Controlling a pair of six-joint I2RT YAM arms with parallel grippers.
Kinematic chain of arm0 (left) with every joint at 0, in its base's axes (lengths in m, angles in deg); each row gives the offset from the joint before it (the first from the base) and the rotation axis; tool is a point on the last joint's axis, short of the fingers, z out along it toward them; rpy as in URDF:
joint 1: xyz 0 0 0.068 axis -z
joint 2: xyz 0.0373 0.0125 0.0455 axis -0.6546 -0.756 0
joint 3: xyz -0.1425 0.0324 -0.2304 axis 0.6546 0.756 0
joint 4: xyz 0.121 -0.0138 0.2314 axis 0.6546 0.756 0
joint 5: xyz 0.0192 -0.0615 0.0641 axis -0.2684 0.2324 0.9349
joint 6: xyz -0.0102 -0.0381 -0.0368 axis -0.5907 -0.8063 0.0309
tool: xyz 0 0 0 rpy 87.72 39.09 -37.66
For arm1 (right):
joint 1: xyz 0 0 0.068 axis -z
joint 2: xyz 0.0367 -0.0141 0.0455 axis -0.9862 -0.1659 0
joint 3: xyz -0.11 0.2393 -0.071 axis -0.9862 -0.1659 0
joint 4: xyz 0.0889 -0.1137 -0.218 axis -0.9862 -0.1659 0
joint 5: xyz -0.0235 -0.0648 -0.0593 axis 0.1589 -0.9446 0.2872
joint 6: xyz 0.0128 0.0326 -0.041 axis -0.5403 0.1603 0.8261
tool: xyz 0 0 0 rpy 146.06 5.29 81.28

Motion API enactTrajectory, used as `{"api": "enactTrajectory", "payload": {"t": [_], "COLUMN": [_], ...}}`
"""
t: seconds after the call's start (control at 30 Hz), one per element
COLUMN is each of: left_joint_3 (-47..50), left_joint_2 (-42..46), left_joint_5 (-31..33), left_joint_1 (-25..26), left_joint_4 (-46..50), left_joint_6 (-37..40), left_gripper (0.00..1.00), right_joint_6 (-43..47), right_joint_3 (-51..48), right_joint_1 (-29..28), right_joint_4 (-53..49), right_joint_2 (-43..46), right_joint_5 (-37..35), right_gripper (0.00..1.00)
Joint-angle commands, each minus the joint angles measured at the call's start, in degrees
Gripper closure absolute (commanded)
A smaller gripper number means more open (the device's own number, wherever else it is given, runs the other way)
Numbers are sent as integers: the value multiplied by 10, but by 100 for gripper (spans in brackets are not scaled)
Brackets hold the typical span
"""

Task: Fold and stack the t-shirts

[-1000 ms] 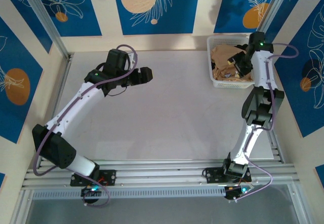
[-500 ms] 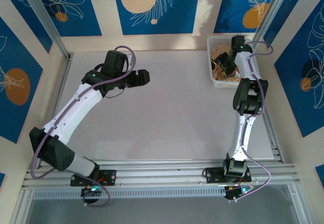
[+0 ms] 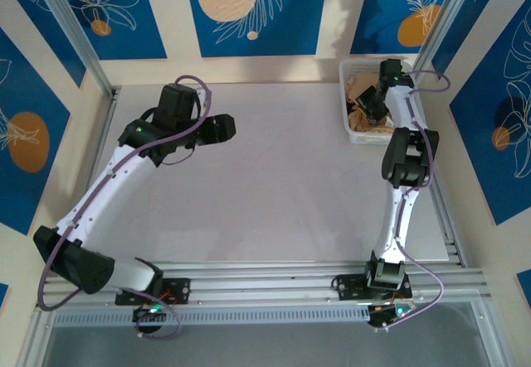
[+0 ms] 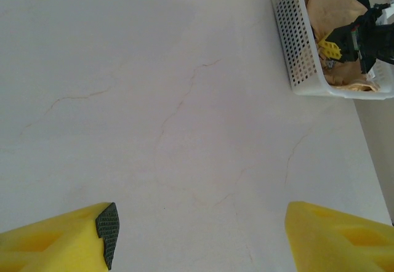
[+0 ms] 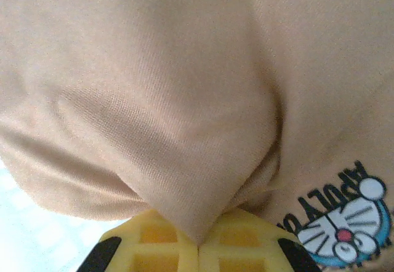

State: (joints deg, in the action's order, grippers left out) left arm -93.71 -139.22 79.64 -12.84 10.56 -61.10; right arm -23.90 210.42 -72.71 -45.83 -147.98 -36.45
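Pressed together, the yellow foam jaws of my right gripper (image 5: 198, 250) pinch a raised fold of the tan-orange soft cloth t-shirt (image 5: 154, 100). Its blue and white cartoon face print (image 5: 345, 226) sits just beside one of my fingers. That shirt lies crumpled inside the white plastic mesh basket (image 3: 347, 105) at the far right corner of the pale veined table (image 3: 290, 184), and my right arm reaches down into it there. My left gripper (image 4: 198, 232) hangs above bare tabletop, well apart from the basket, its jaws spread wide with nothing between them.
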Motion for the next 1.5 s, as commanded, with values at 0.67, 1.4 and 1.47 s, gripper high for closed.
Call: {"api": "enactTrajectory", "payload": {"t": [0.67, 1.4, 1.47], "left_joint_3": [-56, 206, 234], "left_joint_2": [64, 123, 126], "left_joint_5": [235, 121, 113], "left_joint_1": [5, 0, -2], "left_joint_4": [13, 110, 101], "left_joint_6": [8, -158, -184], "left_gripper": [26, 20, 18], "right_joint_6": [62, -105, -76], "right_joint_3": [117, -540, -539], "right_joint_1": [-263, -433, -435], "right_joint_4": [150, -16, -85], "right_joint_2": [384, 440, 443], "right_joint_5": [14, 119, 89], "right_gripper": [100, 100, 93]}}
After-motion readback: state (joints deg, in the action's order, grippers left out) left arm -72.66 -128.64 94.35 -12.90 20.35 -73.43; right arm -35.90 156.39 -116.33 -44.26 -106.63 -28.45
